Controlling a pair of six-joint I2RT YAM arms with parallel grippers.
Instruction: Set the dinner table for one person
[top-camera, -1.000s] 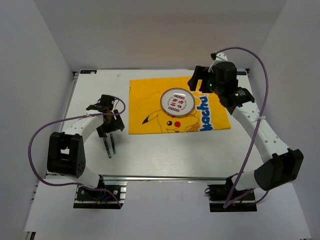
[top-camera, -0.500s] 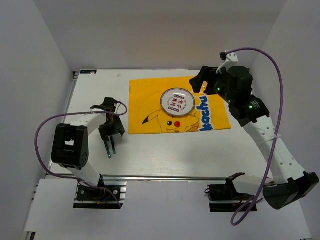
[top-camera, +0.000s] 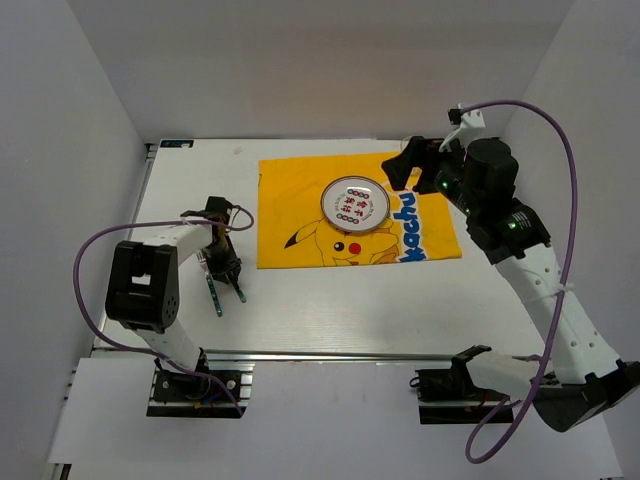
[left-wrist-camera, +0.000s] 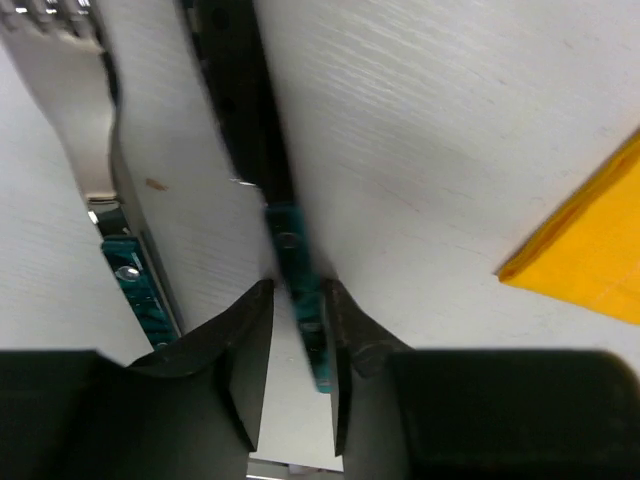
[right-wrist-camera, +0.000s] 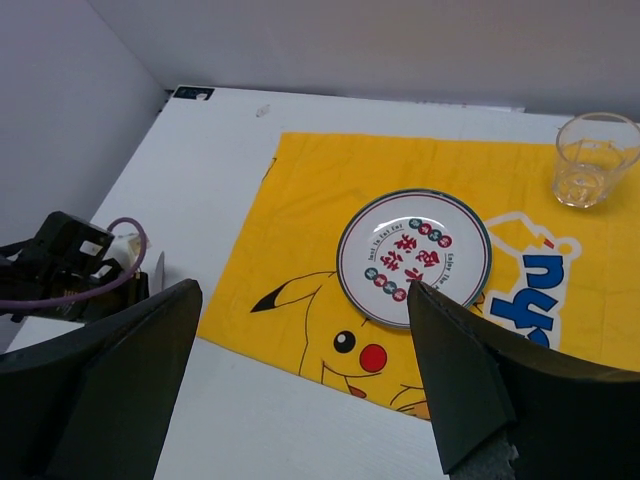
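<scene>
Presently the left gripper (left-wrist-camera: 298, 288) is pressed together on the teal handle of a knife (left-wrist-camera: 270, 190), one dark finger on each side, touching it. The handle's lower end shows between the fingers. The blade reads as a dark, blurred strip, so its edge cannot be made out. It lies flat on the dinner table (left-wrist-camera: 420, 120).

Just beside the knife lies a fork (left-wrist-camera: 60, 60):
- bright metal head and neck, tines cut off at the frame's top edge;
- handle of the same translucent teal material, its end hidden behind the finger.

A folded corner of the yellow cloth (left-wrist-camera: 590, 260) enters at the right, apart from the knife.

The right gripper (right-wrist-camera: 302, 290) hangs above the table with its jaws spread wide and nothing between them. Only the two black fingers show, cut off by the frame's lower edge.

Below it, the cloth is matte, printed with a cartoon face and blue lettering that the right finger partly hides. On the cloth:
- a round white plate (right-wrist-camera: 413, 257) with a dark rim and a ring of small red and blue marks, too small to read;
- a clear glass (right-wrist-camera: 597, 158), upright, near the far right corner.

The white tabletop shows faint grain, with a metal rail along its near edge in the top view.
</scene>
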